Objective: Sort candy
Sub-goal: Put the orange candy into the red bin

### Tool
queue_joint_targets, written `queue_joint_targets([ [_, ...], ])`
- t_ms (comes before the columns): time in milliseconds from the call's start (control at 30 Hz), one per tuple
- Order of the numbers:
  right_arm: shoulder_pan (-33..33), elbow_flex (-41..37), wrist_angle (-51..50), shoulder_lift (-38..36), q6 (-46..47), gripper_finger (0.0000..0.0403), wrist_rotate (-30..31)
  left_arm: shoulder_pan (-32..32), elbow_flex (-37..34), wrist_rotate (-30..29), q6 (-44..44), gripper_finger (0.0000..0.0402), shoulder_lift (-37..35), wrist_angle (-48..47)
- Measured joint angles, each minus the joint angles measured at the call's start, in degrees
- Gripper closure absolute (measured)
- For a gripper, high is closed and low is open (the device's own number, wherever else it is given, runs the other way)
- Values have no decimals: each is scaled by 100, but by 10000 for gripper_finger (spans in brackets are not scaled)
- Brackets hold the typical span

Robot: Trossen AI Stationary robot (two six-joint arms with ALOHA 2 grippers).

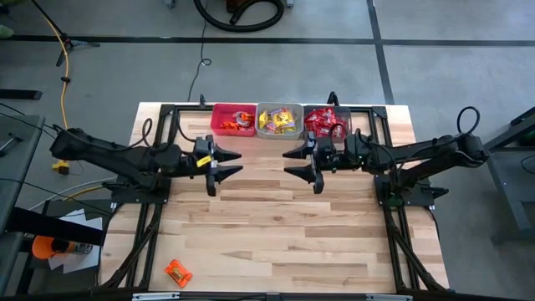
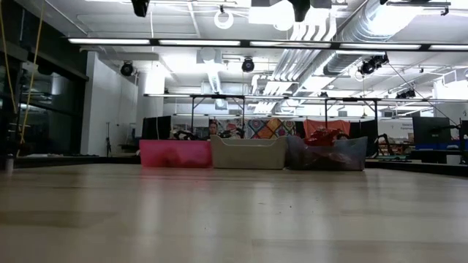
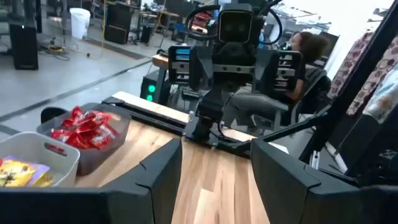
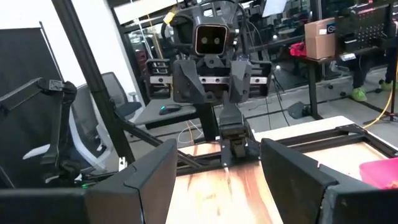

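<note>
While most of the candy point(image 1: 279, 121) sits sorted in three bins at the far edge of the worktop point(image 1: 276, 226), one orange piece point(image 1: 177, 272) lies alone near the front edge, well apart from both sets of fingers and closer to the left arm's side. Its long axis runs diagonally across the boards. The red bin point(image 1: 222, 118) holds a few orange and red pieces, the clear grey bin point(image 1: 266, 111) holds yellow ones, and the dark bin point(image 1: 316, 110) holds red ones; the three stand touching in a row. Nothing lies between the fingers and the bins. The left gripper point(image 1: 227, 163) hangs just in front of the red bin, its fingers spread wide and holding nothing. The right gripper point(image 1: 298, 162) hangs just in front of the dark bin, facing the left one across a bare gap of wood, its fingers also wide apart and empty.
</note>
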Motion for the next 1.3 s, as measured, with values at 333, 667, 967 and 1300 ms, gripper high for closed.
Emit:
queue_joint_targets([
  [333, -7, 0, 0, 0, -61, 178, 39, -210, 571, 719, -767, 226, 61, -1502],
  [667, -197, 0, -87, 0, -465, 178, 36, -2656, 1749, 2209, -2357, 247, 1513, -5509],
  [967, -384, 0, -526, 0, -456, 178, 39, -4437, 1745, 2580, -2132, 249, 3183, -5456],
  [1300, -383, 0, -769, 0, -394, 178, 33, -4798, 721, 2955, -2360, 249, 3408, -4773],
])
